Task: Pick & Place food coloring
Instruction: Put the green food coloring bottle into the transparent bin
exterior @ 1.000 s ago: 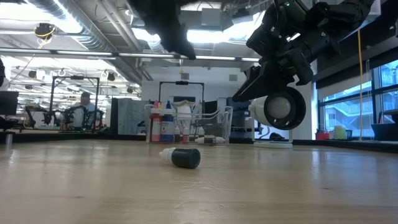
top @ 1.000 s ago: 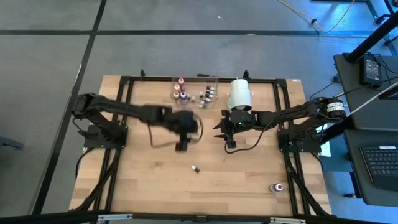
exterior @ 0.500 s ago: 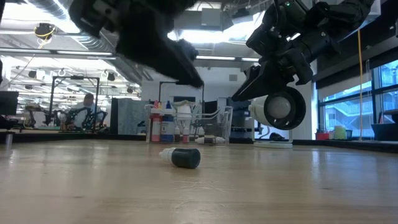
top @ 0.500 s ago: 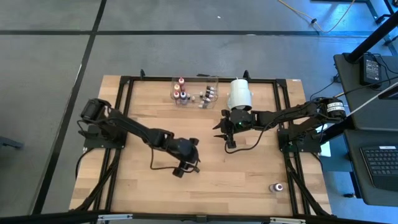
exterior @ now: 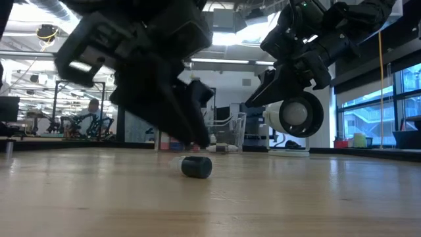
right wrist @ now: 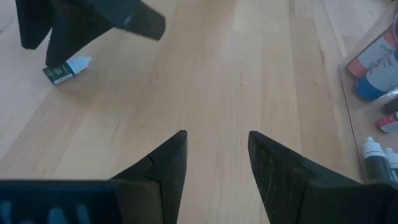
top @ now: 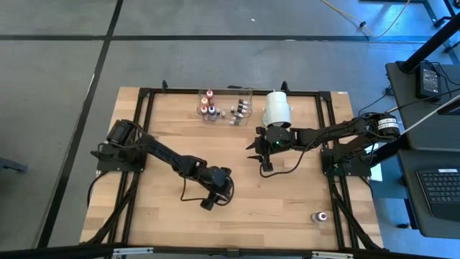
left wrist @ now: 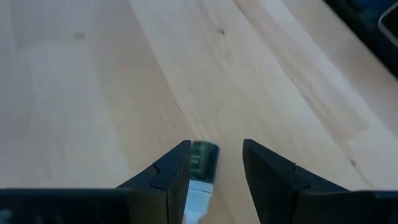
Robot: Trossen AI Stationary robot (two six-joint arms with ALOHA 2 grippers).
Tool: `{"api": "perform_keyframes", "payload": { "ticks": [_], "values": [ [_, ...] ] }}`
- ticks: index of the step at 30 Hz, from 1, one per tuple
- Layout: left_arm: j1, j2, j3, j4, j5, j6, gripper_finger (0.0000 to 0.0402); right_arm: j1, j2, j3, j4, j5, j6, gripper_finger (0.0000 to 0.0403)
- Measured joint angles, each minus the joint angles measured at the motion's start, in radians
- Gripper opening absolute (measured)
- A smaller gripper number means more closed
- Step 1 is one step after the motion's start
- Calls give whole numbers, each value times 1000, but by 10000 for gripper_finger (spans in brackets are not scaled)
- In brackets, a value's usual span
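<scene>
A small food coloring bottle point(exterior: 196, 166) with a dark green body and a white tip lies on its side on the wooden table, near the middle. My left gripper point(left wrist: 216, 144) is open and slants down over it. Its fingers stand on either side of the bottle point(left wrist: 202, 158), just above it in the low view. From the high view the left gripper point(top: 221, 193) hides the bottle. My right gripper point(right wrist: 217, 134) hovers open and holds nothing, right of centre point(top: 253, 151). More food coloring bottles point(top: 208, 106) stand in the clear tray point(top: 248, 92) at the far edge.
A big white cylinder point(top: 277, 108) stands at the far edge, just behind my right gripper. One more small bottle point(top: 318, 216) lies near the table's front right corner. Bare wood stretches left of and in front of the left gripper.
My left gripper has swung from near the tray toward the table's near edge and come down over the lying bottle, tipping further downward. The bottle has stayed where it was.
</scene>
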Motion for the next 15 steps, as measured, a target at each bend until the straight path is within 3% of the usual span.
{"api": "perform_keyframes", "payload": {
  "ticks": [15],
  "values": [
    [-5,71,2,3,-12,1,143,0,0,0,0,0,-3,173]
  ]
}}
